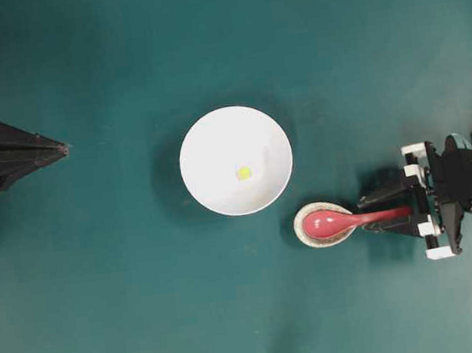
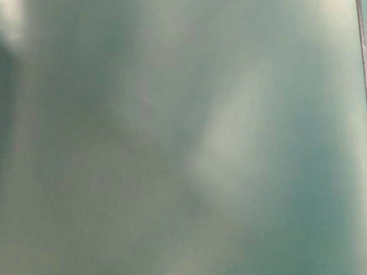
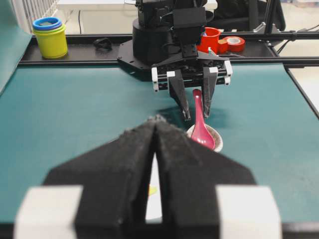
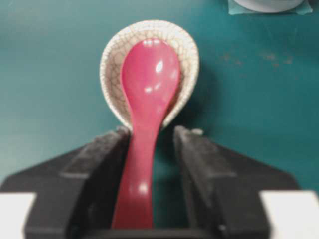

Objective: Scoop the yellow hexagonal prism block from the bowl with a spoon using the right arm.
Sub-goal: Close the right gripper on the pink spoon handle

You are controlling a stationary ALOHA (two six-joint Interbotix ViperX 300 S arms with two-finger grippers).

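1. Here, the spoon lies with its long axis running left to right in the overhead view: the deep oval scoop points left toward the middle of the bench, and the straight handle points right into the right pincer.
2. The scoop sits inside the spoon rest, a small speckled beige oval dish; the handle sticks out over its rim, tilted upward in the left wrist view.
3. The spoon rest lies just below and to the right of the bowl, close to it but apart.
4. The bowl holds one thing, the yellow hexagonal prism block, a tiny bright piece lying near the centre of the bowl's floor, slightly toward the spoon side.
5. The right pincer straddles the handle. In the right wrist view its fingers stand apart on either side; the left one is against the handle, while a gap of teal shows between the handle and the right one, so the handle is not clamped.
6. The left pincer sits at the left edge of the bench, well apart from the bowl, pointing toward it, its fingers pressed together with nothing between them.
7. The table-level view is a blur of teal and grey with a white sliver at its right edge.
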